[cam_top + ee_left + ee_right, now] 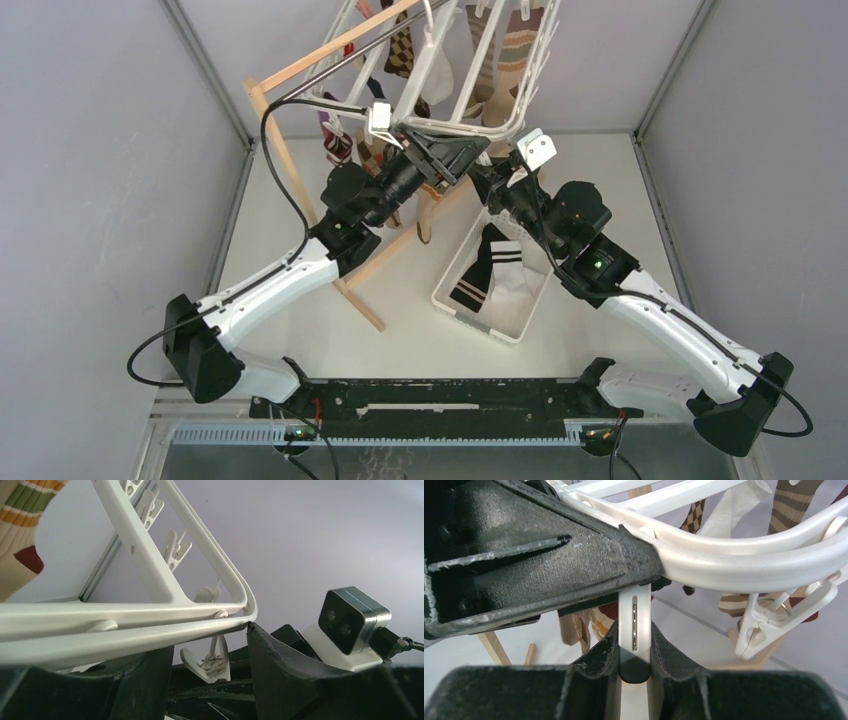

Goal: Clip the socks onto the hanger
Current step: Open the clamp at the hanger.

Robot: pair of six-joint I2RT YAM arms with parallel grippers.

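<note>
1. Left tool [452,152] sat at the near rail of the hanger [749,560]. Fingers were part-spread and the rail lay across their tips, its corner touching one fingertip. Couldn't tell whether it actually clamped the rail.
2. Right tool [634,637] was pinching a clip [634,612] that hung under that same rail. The clip stood upright between its fingers, one finger pressed on each flank.
3. The two tools were just beside each other. From the right tool, one left finger [539,555] sat up and to the left, against the rail.
4. A spare clip [774,625] hung from the rail to the right tool's right, with nothing touching it.
5. The hanger was tilted and rose up and away from both tools, next to the stand [360,303].
6. Socks hung from the hanger beyond the right tool: argyle sock [694,520], white sock [736,505] and striped sock [794,505]. All were clear of both tools.
7. The basket [478,322] sat on the worktop [330,340] below the right tool, back toward its arm. It held a black sock [487,262] with white stripes and a pale sock [520,290]. Neither tool was near them.
</note>
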